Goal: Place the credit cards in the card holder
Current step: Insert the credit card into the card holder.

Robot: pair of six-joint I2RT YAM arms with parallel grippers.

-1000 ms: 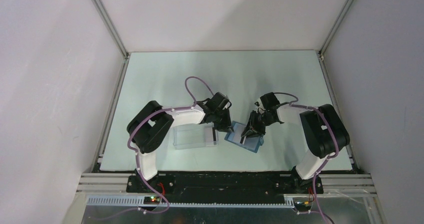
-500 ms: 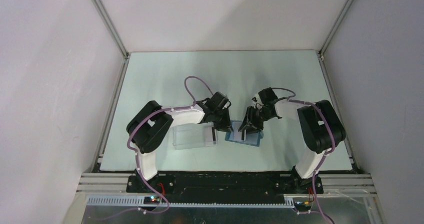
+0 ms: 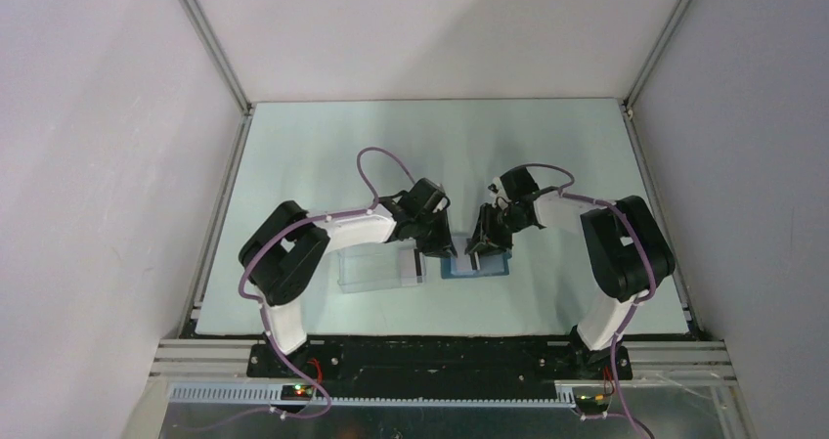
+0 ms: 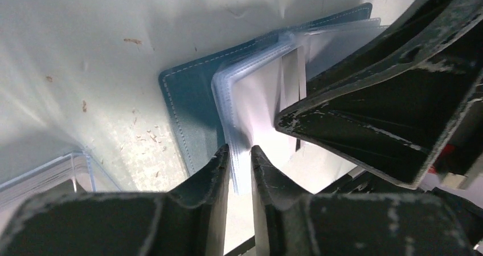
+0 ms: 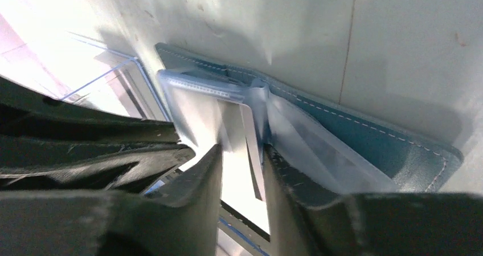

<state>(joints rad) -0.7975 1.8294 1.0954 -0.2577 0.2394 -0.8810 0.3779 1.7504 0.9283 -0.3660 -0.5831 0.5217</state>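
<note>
Table (image 3: 323,165): card holder (image 3: 476,269) long axis left-right (left gripper (image 4: 240,150) pinches it, right gripper (image 5: 241,150) card (image 5: 236,125)).

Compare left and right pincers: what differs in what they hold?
The left pincer pinches the edge of the card holder's clear sleeves; the right pincer holds a white credit card at those sleeves. The left pincer reaches in from the clear plastic box side; the right pincer from the opposite side. Shared: both around something thin, low over the open card holder, tips facing.
</note>
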